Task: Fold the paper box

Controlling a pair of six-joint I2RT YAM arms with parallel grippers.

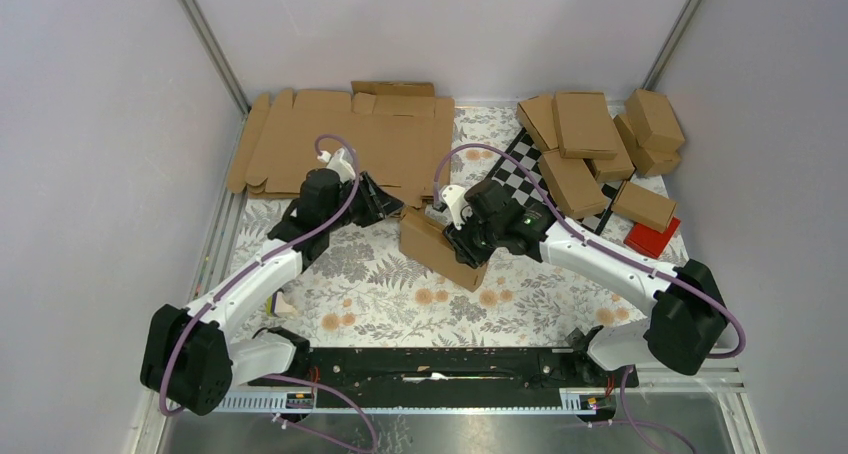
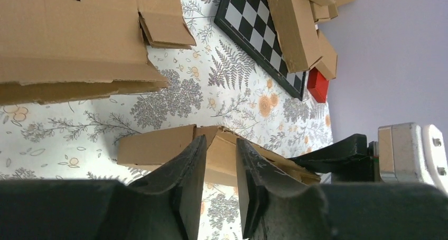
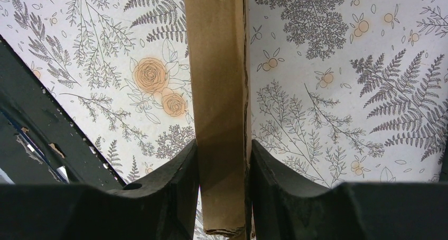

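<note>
The paper box point(image 1: 432, 242) is a slim brown carton lying slantwise on the flowered cloth mid-table. My right gripper point(image 1: 462, 236) is shut on it. In the right wrist view the carton's narrow side point(image 3: 219, 92) runs up between both fingers, and the gripper point(image 3: 223, 145) presses on it from both sides. My left gripper point(image 1: 388, 204) hovers at the carton's far-left end. In the left wrist view its jaws point(image 2: 220, 142) stand a narrow gap apart with nothing between them. The carton point(image 2: 153, 145) and its raised end flap lie just beyond the tips.
Flat cardboard blanks point(image 1: 340, 139) are stacked at the back left. A pile of folded cartons point(image 1: 600, 139) sits at the back right on a chequered board point(image 1: 520, 169). A red block point(image 1: 652, 238) lies beside them. Side walls close in the table.
</note>
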